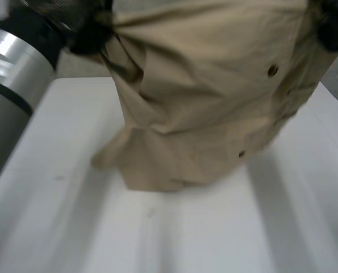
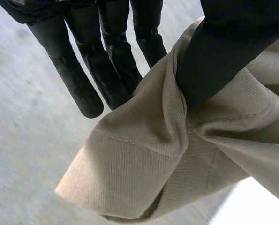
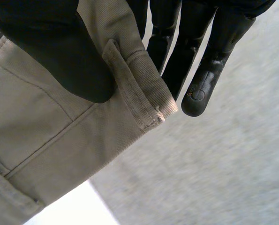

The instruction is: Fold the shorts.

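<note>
Beige twill shorts (image 1: 203,114) hang from the left hand (image 2: 223,51) and right hand (image 3: 50,51), each pinching cloth under its thumb — lower both evenly, cloth taut between them.

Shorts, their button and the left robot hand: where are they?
shorts (image 1: 203,114): head view, middle of the hanging tan cloth.
button (image 1: 272,70): head view, on the dark round button itself.
left robot hand (image 2: 233,47): left wrist view, on the thumb pinching the cloth.
</note>
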`<state>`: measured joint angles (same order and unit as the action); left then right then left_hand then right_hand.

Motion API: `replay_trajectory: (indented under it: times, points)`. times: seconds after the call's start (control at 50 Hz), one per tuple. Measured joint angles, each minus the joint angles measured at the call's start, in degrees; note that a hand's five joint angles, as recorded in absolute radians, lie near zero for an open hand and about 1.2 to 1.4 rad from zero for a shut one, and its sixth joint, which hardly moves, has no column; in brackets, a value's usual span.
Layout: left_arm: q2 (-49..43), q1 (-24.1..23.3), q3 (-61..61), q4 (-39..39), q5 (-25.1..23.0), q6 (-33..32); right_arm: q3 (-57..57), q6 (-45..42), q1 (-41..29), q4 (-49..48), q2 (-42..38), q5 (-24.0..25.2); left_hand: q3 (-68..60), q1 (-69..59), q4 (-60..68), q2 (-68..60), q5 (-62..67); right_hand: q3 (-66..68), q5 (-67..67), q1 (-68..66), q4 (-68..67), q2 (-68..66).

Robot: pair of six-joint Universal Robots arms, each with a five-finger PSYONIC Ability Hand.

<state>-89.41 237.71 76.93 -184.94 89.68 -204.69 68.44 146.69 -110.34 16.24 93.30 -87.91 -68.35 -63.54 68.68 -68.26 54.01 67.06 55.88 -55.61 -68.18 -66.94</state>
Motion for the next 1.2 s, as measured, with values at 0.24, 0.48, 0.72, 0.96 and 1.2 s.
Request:
replay_trajectory:
  times: [0.24,0.48,0.72,0.96,1.2]
  points:
    - [-19.82,2.76,-10.34,-4.18,0.18,-5.6,-6.28,2.74,-0.73,-13.88,-21.01,-0.51,0.0,0.0,0.03,-0.01,0.0,0.0,0.0,0.0,0.0,0.0]
    - [-22.52,3.37,-20.4,-32.83,0.89,-6.3,-10.6,8.41,-0.27,-53.9,-27.49,-0.83,0.0,0.0,0.04,0.0,0.0,0.0,0.0,0.0,-0.01,0.0]
    - [-16.53,3.31,2.06,-31.4,0.78,-2.88,9.24,8.11,0.12,-45.93,-21.04,1.4,-0.09,0.0,0.04,-0.1,0.0,0.0,0.0,0.0,-0.01,0.01]
    - [-20.66,2.48,23.75,-22.49,1.24,-1.62,23.04,2.5,0.0,-30.7,-25.43,5.16,-0.09,0.0,0.04,-0.1,0.0,0.65,0.0,0.0,-0.01,0.02]
    - [-15.75,-3.77,27.07,-6.03,9.35,-2.13,30.36,-8.64,0.13,-15.25,-23.3,4.38,32.45,29.04,-33.23,32.59,-28.59,-4.39,-3.85,1.79,5.42,4.9]
